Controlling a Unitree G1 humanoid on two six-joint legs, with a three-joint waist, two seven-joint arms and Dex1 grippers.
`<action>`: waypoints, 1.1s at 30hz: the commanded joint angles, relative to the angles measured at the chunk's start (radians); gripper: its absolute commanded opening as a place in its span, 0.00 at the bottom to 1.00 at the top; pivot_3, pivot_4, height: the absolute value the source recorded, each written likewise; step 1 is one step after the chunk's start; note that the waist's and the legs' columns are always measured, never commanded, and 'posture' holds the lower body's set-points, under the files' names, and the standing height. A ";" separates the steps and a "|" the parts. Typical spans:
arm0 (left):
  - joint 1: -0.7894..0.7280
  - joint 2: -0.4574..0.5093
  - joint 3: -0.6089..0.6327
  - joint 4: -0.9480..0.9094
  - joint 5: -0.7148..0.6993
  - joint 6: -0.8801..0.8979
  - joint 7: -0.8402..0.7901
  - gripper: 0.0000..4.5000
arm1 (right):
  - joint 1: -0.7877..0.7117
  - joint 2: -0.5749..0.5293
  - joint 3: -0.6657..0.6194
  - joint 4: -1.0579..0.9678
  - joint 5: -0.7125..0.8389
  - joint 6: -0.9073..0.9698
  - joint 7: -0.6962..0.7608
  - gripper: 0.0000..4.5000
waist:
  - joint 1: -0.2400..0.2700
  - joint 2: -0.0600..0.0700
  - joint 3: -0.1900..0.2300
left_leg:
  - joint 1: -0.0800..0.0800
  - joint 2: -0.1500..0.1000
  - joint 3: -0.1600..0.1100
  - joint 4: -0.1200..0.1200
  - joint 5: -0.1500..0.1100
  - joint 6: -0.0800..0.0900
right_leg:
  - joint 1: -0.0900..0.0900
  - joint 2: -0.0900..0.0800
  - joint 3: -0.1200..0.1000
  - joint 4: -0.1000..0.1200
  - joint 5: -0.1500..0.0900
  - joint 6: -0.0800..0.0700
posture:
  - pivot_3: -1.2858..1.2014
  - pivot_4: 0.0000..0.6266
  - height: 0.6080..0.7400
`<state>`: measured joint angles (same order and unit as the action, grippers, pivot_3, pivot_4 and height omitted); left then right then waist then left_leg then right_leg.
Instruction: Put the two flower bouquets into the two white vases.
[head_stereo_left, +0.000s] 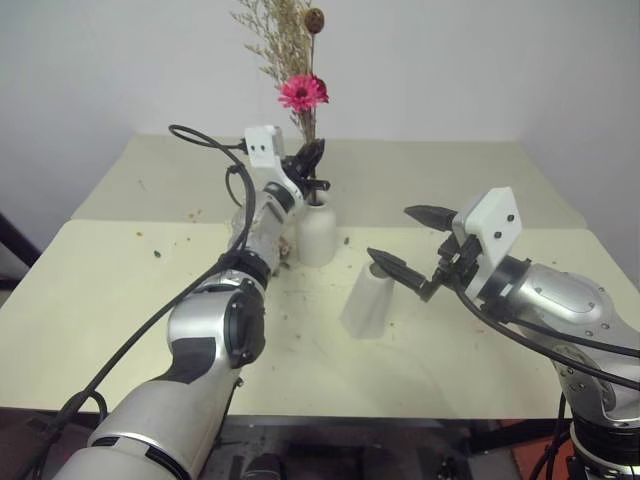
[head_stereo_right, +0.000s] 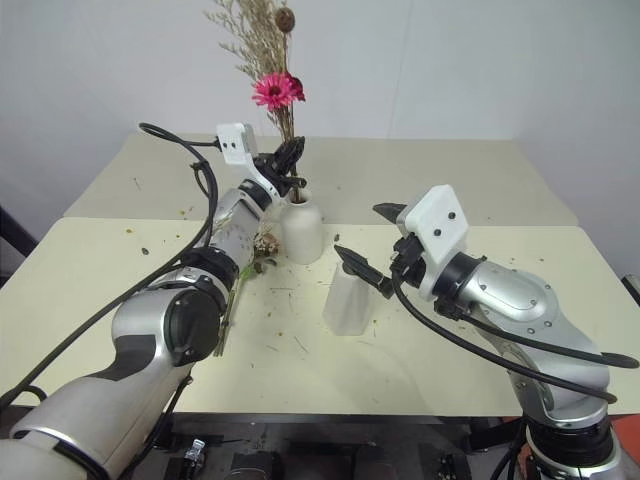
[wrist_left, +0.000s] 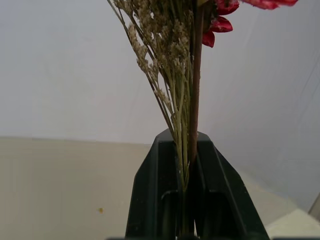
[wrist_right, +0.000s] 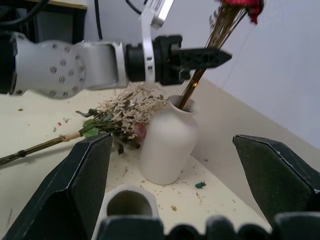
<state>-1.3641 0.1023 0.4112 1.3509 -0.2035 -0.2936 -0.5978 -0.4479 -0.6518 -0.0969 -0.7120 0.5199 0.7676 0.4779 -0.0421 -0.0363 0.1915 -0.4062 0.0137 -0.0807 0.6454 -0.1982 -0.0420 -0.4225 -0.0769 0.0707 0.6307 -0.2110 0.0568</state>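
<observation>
Clenching the dried-grass bouquet (head_stereo_left: 300, 95), the left tool (head_stereo_left: 312, 160) apparently has its stems inside the rounded vase (head_stereo_left: 317, 232).

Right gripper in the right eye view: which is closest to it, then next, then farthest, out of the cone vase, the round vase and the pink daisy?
From the right gripper:
1. Cone vase, just under its fingertips.
2. Round vase, farther back toward the left arm, dried stems already in its neck.
3. Pink daisy, high above the round vase.

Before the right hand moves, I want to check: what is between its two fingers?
Nothing; the cone vase stands below and beyond the open fingers of the right hand, not touched yet, as the right wrist view shows.
</observation>
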 joint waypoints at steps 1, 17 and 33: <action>-0.001 -0.006 -0.034 -0.017 0.041 -0.056 0.010 0.08 | 0.003 0.002 -0.040 -0.035 0.012 -0.027 -0.006 1.00 | 0.000 0.000 0.000 | 0.000 0.000 0.000 0.000 0.000 0.000 | 0.000 0.000 0.000 0.000 0.000 0.000 | 0.52 0.24 1.00; 0.040 0.007 -0.056 -0.032 0.065 -0.119 -0.089 0.57 | -0.010 0.000 -0.013 0.027 -0.016 -0.069 0.010 1.00 | 0.000 0.000 0.000 | 0.000 0.000 0.000 0.000 0.000 0.000 | 0.000 0.000 0.000 0.000 0.000 0.000 | 0.52 0.24 1.00; 0.151 0.068 -0.028 -0.099 -0.026 -0.141 -0.326 1.00 | -0.027 0.008 0.009 0.090 -0.045 -0.090 0.024 1.00 | -0.002 0.000 0.000 | 0.000 0.000 0.000 0.000 0.000 0.000 | 0.000 0.000 0.000 0.001 0.000 0.000 | 0.52 0.24 1.00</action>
<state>-1.2166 0.1557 0.3792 1.3006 -0.2017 -0.4045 -0.8776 -0.4513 -0.6454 -0.0823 -0.6118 0.4809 0.7029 0.5002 -0.0436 -0.0362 0.1915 -0.4057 0.0138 -0.0807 0.6454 -0.1981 -0.0419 -0.4224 -0.0769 0.0709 0.6313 -0.2108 0.0563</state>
